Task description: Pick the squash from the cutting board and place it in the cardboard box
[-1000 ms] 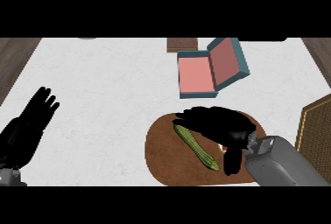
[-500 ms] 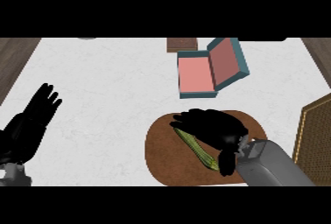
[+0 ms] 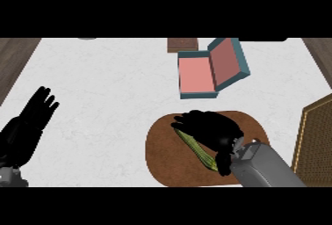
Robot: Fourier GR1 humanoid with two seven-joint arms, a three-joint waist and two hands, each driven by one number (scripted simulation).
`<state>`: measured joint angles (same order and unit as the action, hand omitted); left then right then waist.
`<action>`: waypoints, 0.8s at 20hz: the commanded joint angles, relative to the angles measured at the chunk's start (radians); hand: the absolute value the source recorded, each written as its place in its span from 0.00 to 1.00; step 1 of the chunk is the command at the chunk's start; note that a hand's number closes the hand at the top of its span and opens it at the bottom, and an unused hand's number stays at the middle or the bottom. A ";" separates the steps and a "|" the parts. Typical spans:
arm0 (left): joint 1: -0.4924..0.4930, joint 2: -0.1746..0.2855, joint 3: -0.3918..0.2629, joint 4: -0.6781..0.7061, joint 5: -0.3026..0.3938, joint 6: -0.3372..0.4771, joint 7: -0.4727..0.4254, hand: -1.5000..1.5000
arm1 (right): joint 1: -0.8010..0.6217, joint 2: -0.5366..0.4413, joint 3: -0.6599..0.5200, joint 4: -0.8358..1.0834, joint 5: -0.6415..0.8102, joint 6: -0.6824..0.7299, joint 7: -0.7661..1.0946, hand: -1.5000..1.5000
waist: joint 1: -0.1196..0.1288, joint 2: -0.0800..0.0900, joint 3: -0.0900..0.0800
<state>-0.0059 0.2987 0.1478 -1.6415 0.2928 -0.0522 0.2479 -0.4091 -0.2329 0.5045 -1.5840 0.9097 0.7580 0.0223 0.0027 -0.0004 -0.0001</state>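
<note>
I see right hand (image 3: 211, 128) curled round squash (image 3: 195, 148) on cutting board (image 3: 162, 151); left hand (image 3: 29, 123) open, resting at bench (image 3: 110, 79) left edge.

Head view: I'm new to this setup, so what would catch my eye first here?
The right hand, curled over the green-yellow squash on the brown cutting board, lower middle. Behind it stands an open box, teal outside, pink inside. The left hand rests open at the left edge.
</note>
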 commanded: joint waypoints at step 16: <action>0.049 -0.056 0.027 -0.072 -0.054 -0.040 0.018 0.50 | 0.033 0.086 -0.002 0.137 0.205 -0.030 -0.095 0.00 | 0.002 -0.001 0.000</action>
<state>-0.0308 0.2478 0.1671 -1.6441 0.2393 -0.0699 0.2638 -0.3939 -0.1461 0.5139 -1.4203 1.0956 0.6996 -0.0634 0.0033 -0.0001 0.0000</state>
